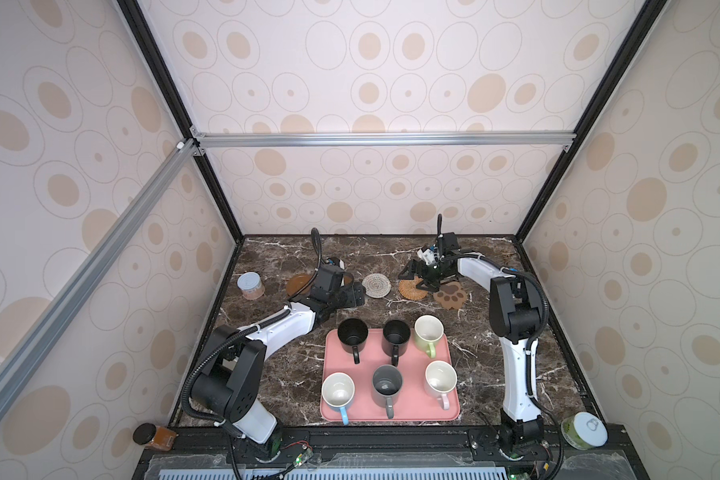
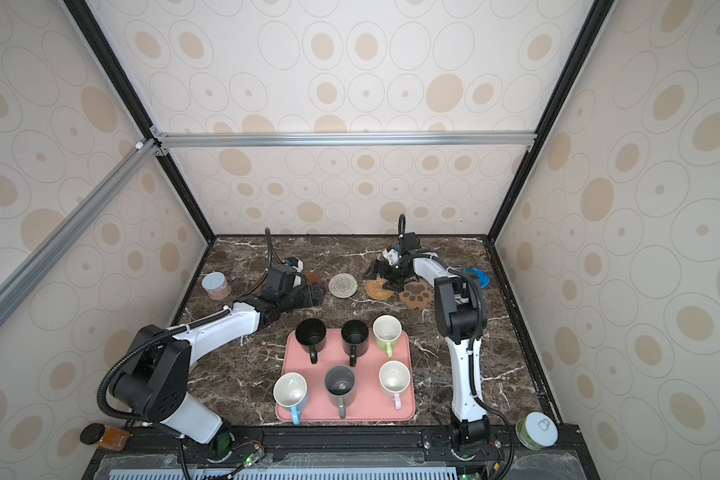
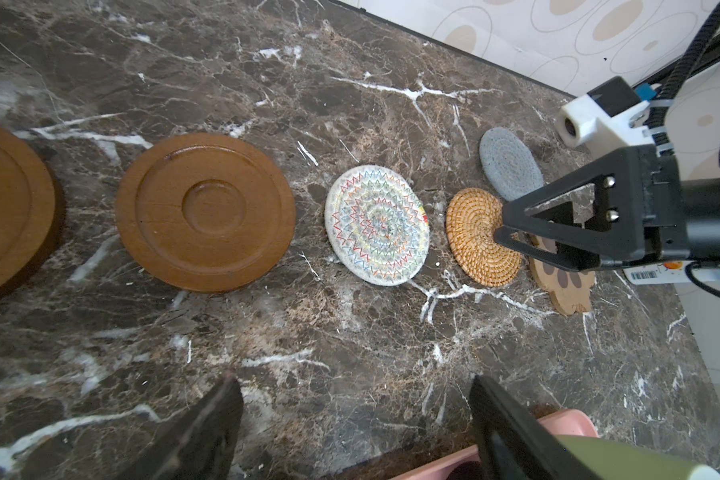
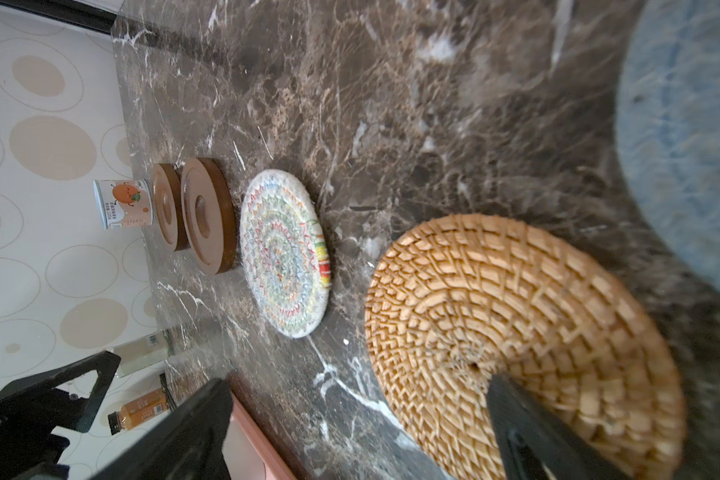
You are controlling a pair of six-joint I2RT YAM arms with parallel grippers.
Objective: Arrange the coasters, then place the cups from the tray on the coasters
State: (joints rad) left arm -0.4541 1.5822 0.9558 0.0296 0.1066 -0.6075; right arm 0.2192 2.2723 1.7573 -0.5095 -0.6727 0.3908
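A dark marble tabletop (image 1: 495,370) fills the booth floor. Near its front edge lies the pink tray (image 1: 410,409), with all six cups standing on it in two rows of three, the grey cup (image 1: 386,384) in the front middle.

Along the far side the coasters run in a line: two wooden discs (image 3: 204,212), then the cream woven coaster (image 3: 377,226), the rattan coaster (image 3: 474,237) and the paw-shaped coaster (image 3: 566,286). The grey-blue coaster (image 3: 510,164) lies out of line, just behind the rattan one.

The right tool (image 4: 358,419) hangs low over the rattan coaster, jaws spread wide and holding nothing; whether a fingertip touches the weave cannot be told. The left tool (image 3: 358,415) is also spread and empty, over bare marble between the line and the tray.

The arranging step appears unfinished. The next move likely calls for bringing the grey-blue coaster into line with room for a cup.
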